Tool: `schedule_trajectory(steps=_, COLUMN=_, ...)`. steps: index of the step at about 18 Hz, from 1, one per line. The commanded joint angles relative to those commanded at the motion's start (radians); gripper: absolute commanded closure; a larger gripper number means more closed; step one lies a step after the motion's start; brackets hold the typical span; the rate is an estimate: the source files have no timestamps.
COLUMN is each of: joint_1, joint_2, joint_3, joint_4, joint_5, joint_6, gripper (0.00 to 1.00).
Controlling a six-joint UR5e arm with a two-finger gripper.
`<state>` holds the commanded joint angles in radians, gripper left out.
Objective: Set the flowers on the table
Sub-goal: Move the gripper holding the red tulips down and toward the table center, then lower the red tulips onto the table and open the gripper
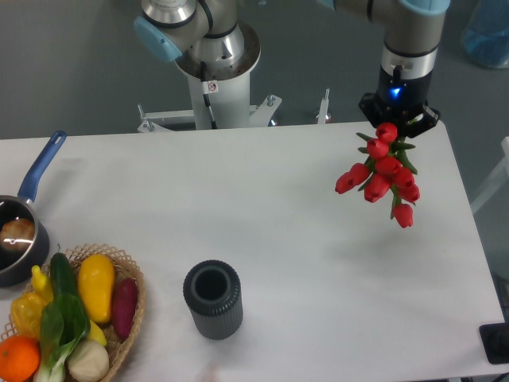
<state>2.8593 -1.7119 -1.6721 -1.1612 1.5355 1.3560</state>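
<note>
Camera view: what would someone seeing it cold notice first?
The bunch of red tulips dangling from the gripper above the table's far right side stands out most. Next comes the wicker basket of produce at the front left corner, with a dark ribbed vase upright beside it.

Even, bright, diffuse illumination from above. The white matte tabletop (262, 207) shows no glare and only faint, soft-edged shadows: a pale patch near and left of the hanging bunch of red tulips (383, 177) and a slight one beside the dark grey ribbed cylindrical vase (212, 299). A small blue indicator glows on the black hand (398, 118). Focus is moderately soft throughout; edges are undistorted.
</note>
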Motion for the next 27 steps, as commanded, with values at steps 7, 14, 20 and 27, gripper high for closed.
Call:
schedule_trajectory(steps=7, joint_1=-0.003, joint_2=0.0, joint_3=0.002, joint_4=-0.012, joint_5=0.002, joint_6=0.0, gripper=0.98)
schedule_trajectory(steps=14, joint_1=-0.112, joint_2=-0.057, joint_3=-0.011, joint_4=-0.008, joint_5=0.002, joint_6=-0.135, gripper=0.95)
schedule_trajectory(steps=20, joint_1=-0.138, joint_2=-0.051, joint_3=-0.06, joint_4=-0.005, joint_5=0.005, joint_6=-0.135, gripper=0.0)
schedule_trajectory(steps=27, joint_1=-0.129, joint_2=-0.048, joint_3=-0.045, joint_4=0.024, joint_5=0.018, joint_6=-0.118, gripper=0.0)
